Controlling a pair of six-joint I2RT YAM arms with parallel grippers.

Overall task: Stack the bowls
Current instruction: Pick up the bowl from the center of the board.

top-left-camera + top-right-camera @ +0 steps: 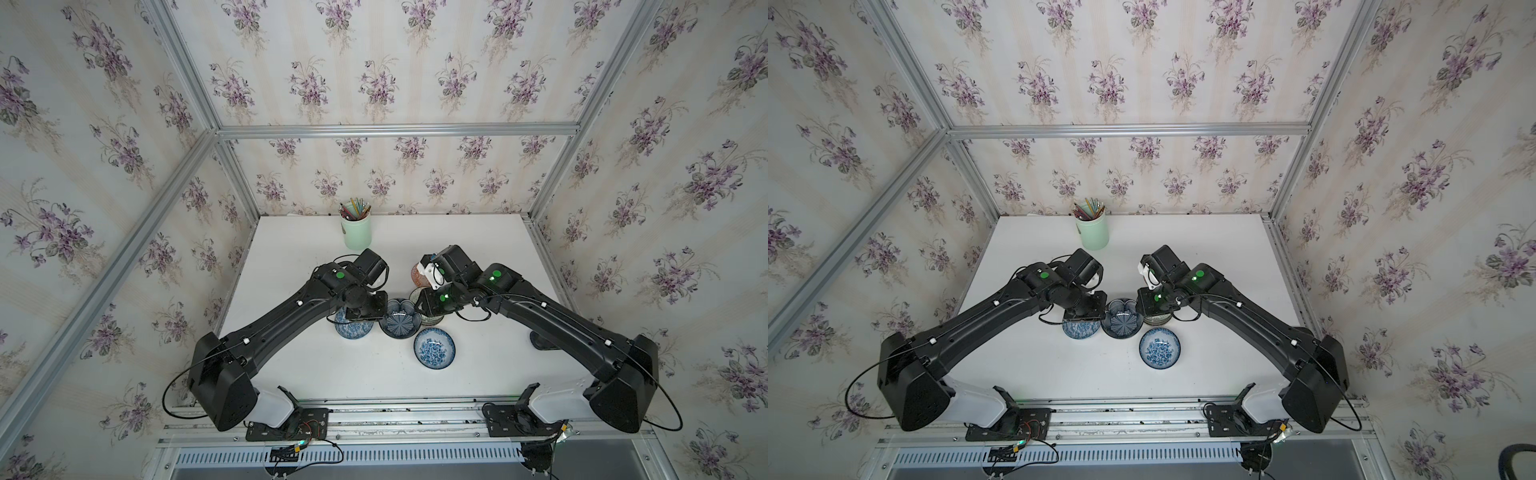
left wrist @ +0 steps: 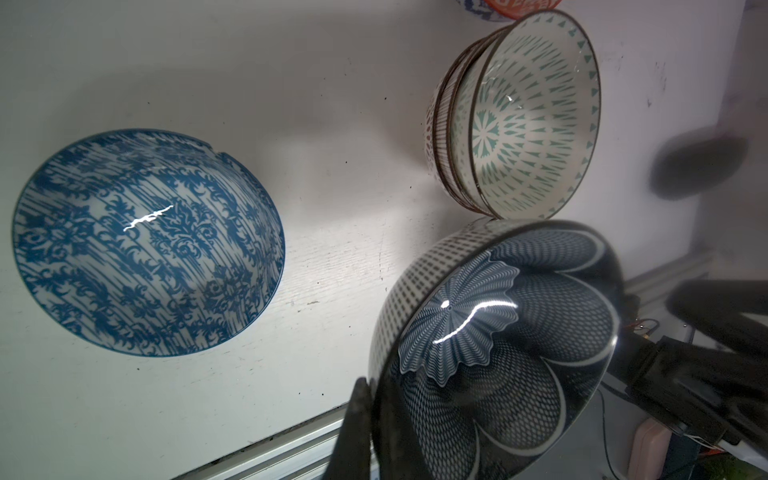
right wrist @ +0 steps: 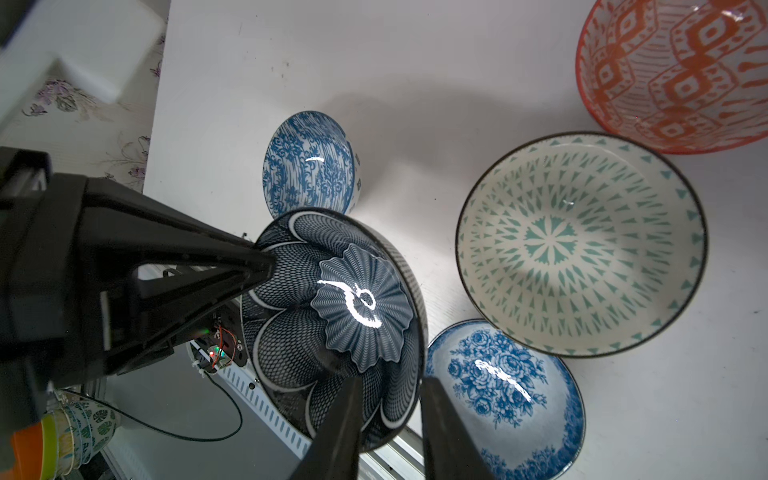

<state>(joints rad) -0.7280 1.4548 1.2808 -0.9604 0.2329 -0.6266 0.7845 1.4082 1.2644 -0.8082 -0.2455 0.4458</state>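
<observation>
room: violet-papered walls [image 1: 374,62], aluminium frame [image 1: 395,131] | surface: white table [image 1: 299,374] | left gripper [image 2: 372,415] clenched on navy bowl [image 2: 498,353] rim | right gripper [image 3: 392,399] astride that rim, grip cannot be told

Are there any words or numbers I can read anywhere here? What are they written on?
None: no word, number, brand or sign can be read in any view.
The dark navy bowl and the orange bowl carry only patterns, like the other bowls.
The mint-green cup has a small brown mark, too small to read.
The green dot on the left arm has nothing written on it.
</observation>
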